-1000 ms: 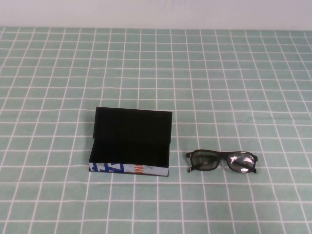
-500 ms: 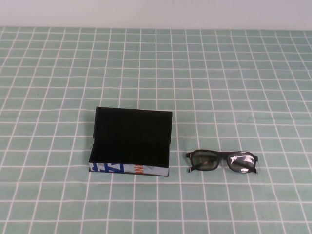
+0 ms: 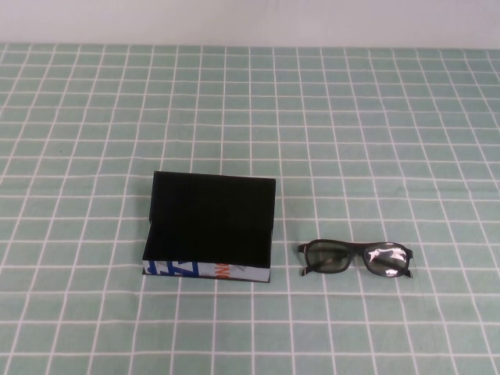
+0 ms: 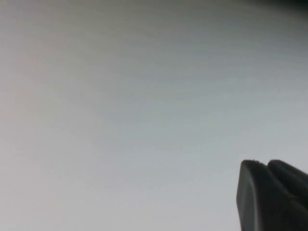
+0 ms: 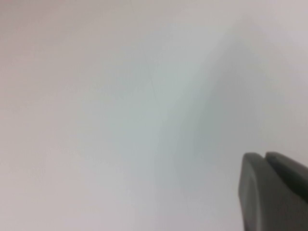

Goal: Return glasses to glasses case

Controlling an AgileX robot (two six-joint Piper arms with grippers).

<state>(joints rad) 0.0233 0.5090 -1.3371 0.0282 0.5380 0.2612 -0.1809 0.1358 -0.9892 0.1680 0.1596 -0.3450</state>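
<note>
Glasses (image 3: 355, 258) flat on the cloth (image 3: 375, 141), just right of the open case (image 3: 209, 226), apart from it. Right gripper (image 5: 269, 192) closed, empty, off the table; left gripper (image 4: 269, 197) likewise raised, looks closed. Best opened wide, then lowered over the bridge.

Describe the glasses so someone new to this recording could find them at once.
On the green checked tablecloth, find the open black glasses case near the front. The glasses lie just to its right, apart from it: thick black frames, greyish reflective lenses. Neither the left gripper nor the right gripper is near.
</note>
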